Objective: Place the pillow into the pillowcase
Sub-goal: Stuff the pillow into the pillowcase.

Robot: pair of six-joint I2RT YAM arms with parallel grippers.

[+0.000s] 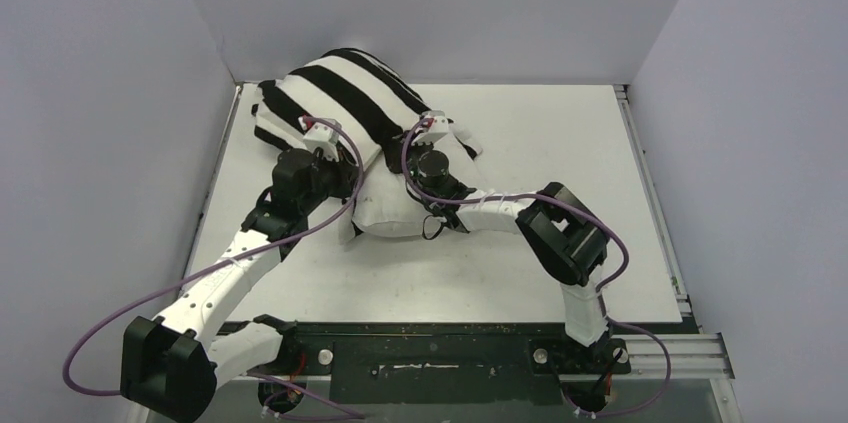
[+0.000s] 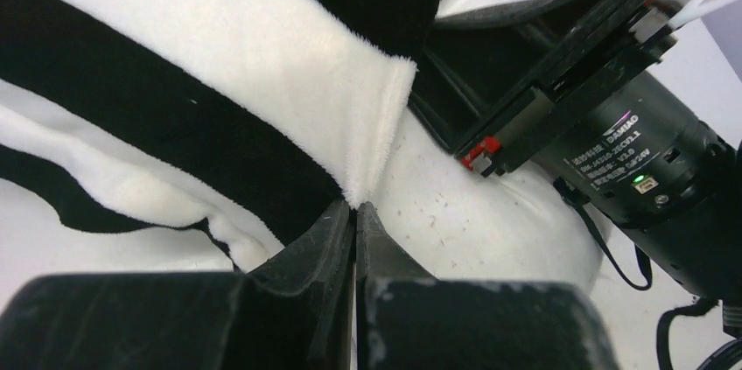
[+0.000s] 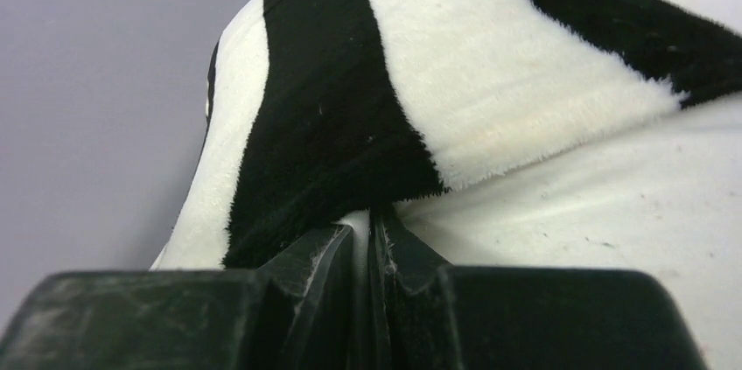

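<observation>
Top: pillowcase [image 1: 345,93] covers far part of pillow [image 1: 390,208] at far-left of table [image 1: 540,133]; pillow's near end bare. L wrist: L gripper [image 2: 354,212] jaws together, pinching pillowcase hem. R wrist: R gripper [image 3: 372,230] jaws nearly together, clamped on hem too, pillow just beside.

"DAMIAO" on black motor [image 2: 652,169] label, smaller print illegible

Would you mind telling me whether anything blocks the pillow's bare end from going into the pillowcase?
Nothing visible does; the left gripper and right gripper only pinch the pillowcase hem, partway over the pillow.
</observation>
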